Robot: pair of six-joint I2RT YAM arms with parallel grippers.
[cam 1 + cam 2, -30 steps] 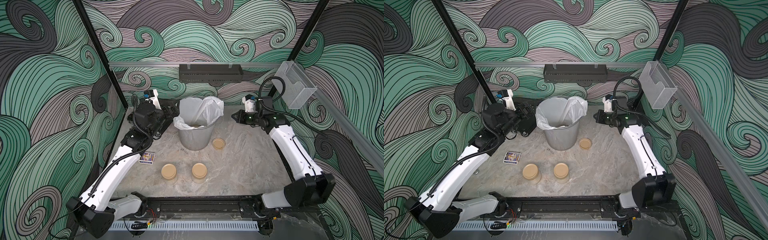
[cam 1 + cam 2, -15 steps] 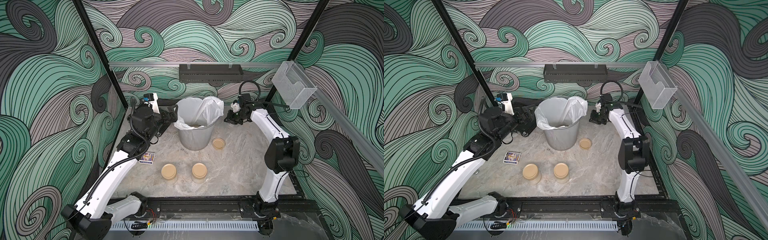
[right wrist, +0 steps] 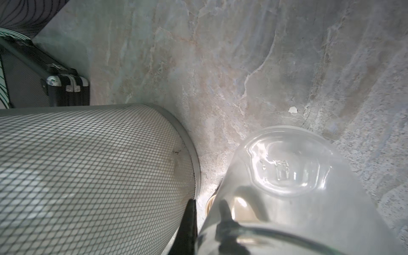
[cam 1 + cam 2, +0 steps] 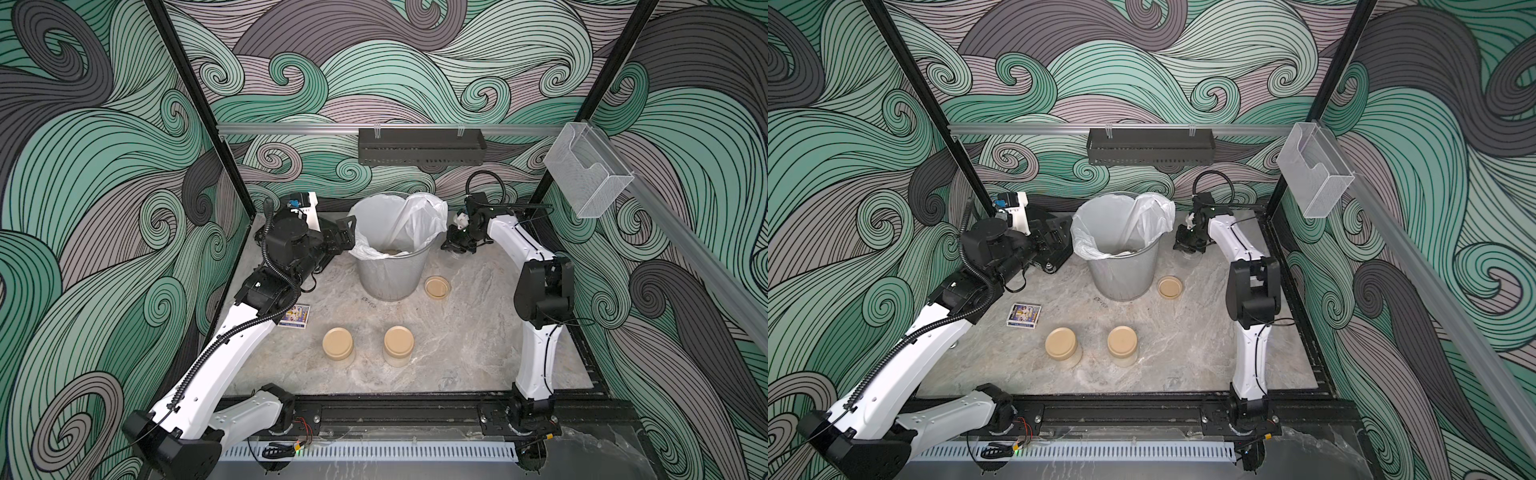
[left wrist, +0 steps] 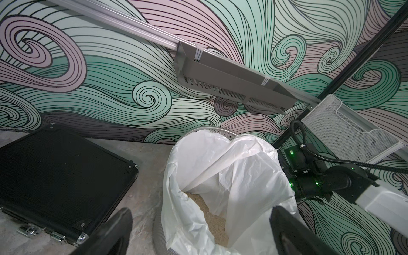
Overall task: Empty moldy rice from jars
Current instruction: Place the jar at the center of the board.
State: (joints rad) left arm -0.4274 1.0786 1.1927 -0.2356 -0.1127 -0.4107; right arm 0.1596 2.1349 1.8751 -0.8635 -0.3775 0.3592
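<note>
Inside the white liner (image 5: pixel 231 176) of the mesh wastebasket (image 4: pixel 390 276), the moldy rice (image 5: pixel 212 220) lies as a beige granular layer.

Just beside the wastebasket, on its right side, is the held jar (image 3: pixel 287 176). It is clear, has no lid, and no rice shows inside it. Embossed marks (image 3: pixel 277 170) are moulded into its base, but they cannot be read.

The right gripper (image 3: pixel 207 202) is nearly closed on the jar wall, with one finger outside the glass and the other seen through it. Whether the jar base touches the table (image 4: pixel 457 345) cannot be told.

A loose lid (image 4: pixel 436 286), tan and round, lies flat on the table near the foot of the wastebasket. Two lidded jars (image 4: pixel 338 344) stand side by side and apart toward the front edge, both capped in tan.

The left gripper (image 5: pixel 201 209) stands wide open at the left rim of the wastebasket and holds nothing.

A printed card (image 4: pixel 295 316) lies flat near the left arm; its print is too small to read. A black case (image 5: pixel 55 167) with metal latches sits at the rear left.
</note>
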